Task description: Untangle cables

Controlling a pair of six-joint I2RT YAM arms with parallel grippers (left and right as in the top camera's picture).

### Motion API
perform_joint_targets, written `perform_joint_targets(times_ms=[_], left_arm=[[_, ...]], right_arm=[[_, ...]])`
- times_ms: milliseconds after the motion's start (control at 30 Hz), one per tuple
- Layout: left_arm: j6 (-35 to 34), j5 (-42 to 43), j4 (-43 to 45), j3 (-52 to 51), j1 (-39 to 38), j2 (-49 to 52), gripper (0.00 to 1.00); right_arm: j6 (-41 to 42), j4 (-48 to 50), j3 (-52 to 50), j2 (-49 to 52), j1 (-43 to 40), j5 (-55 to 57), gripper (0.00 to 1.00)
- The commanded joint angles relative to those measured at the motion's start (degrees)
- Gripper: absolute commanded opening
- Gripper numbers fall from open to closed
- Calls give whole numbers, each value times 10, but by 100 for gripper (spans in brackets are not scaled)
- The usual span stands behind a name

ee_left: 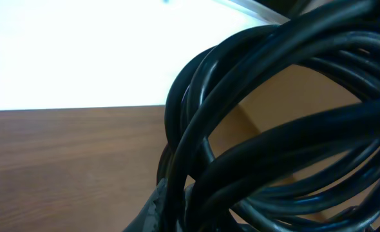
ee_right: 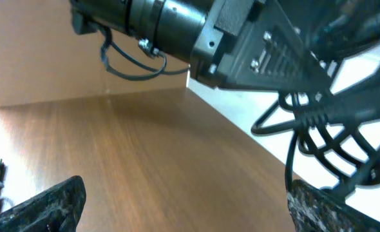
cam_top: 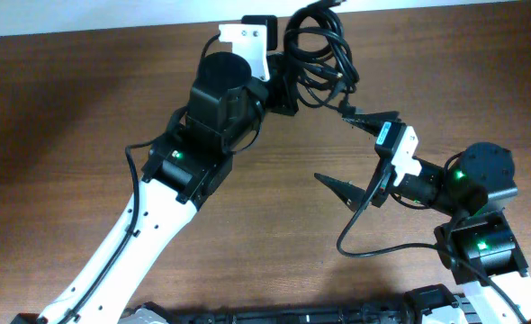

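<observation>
We are gripping cables [cam_top: 320, 47] in left pincer [cam_top: 290, 87], jaws clamped on bundle at bench [cam_top: 85, 108] far edge. We are holding right pincer [cam_top: 330, 144] wide apart, empty; bundle hanging just ahead, long axis pointing toward far edge.

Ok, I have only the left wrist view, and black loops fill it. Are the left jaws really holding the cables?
Observer: Yes. From overhead, the left gripper is shut on the cables, near the far edge of the table.
Operator: And where is the right gripper?
Observer: The right gripper is just beside the bundle on its near side. Its jaws are wide open and hold nothing.
Operator: Is any end free to take?
Observer: One loose end sticks out of the bundle toward the right gripper, close to its upper jaw.
</observation>
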Motion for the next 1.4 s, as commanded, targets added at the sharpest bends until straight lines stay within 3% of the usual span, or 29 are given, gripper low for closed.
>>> perform_joint_targets(times_ms=[0,367,633,933,1200,1367], left_arm=[[-9,83,11,4,2,-19,0],[1,154,24,4,2,-19,0],[2,156,25,4,2,-20,0],[25,246,33,4,2,-19,0],[25,247,32,4,2,-19,0],[25,245,32,4,2,-19,0]], right_arm=[[-13,21,6,-5,3,-23,100],[-13,32,6,-5,3,88,100],[-13,32,6,-5,3,137,100],[-13,36,6,-5,3,152,100],[-10,50,6,-5,3,128,99],[-10,52,6,-5,3,104,63]])
